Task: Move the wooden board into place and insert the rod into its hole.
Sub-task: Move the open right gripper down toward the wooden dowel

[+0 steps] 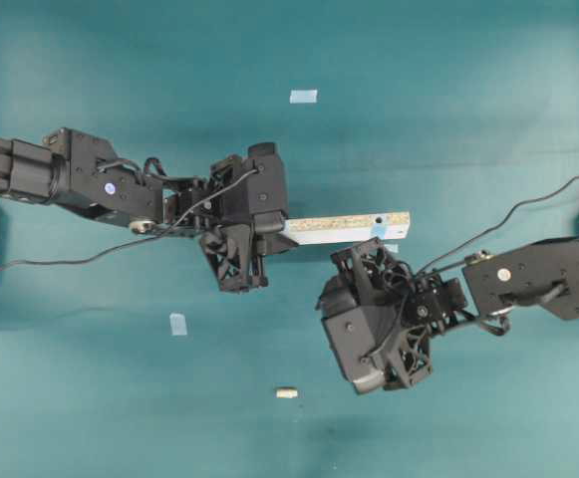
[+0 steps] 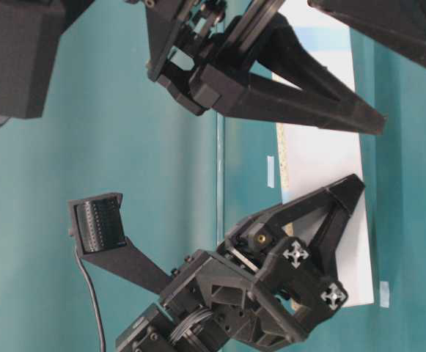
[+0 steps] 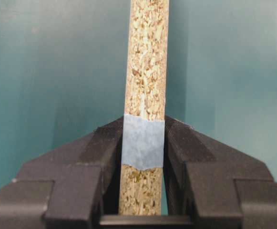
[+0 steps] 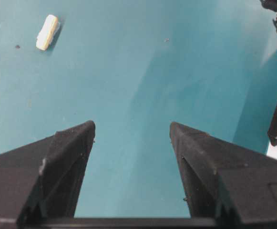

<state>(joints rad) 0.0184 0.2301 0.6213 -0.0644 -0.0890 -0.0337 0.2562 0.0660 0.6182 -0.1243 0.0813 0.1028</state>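
Observation:
The wooden board [image 1: 344, 227] is held off the table, tilted so its speckled edge shows, and reaches right from my left gripper [image 1: 269, 231]. In the left wrist view the left gripper [image 3: 144, 126] is shut on the board [image 3: 147, 62] at a pale blue patch [image 3: 143, 140]. The rod [image 1: 286, 392] lies alone on the table near the front. It also shows in the right wrist view [image 4: 47, 32], ahead and to the left. My right gripper [image 1: 369, 324] is open and empty [image 4: 132, 125], low over bare table below the board's right end. I can make out the hole near the board's right end.
Small pale blue tape squares lie on the teal table at the back [image 1: 303, 97], at the front left [image 1: 177, 324] and under the board's right end [image 1: 391, 248]. The board's white face [image 2: 322, 158] fills the table-level view between both grippers.

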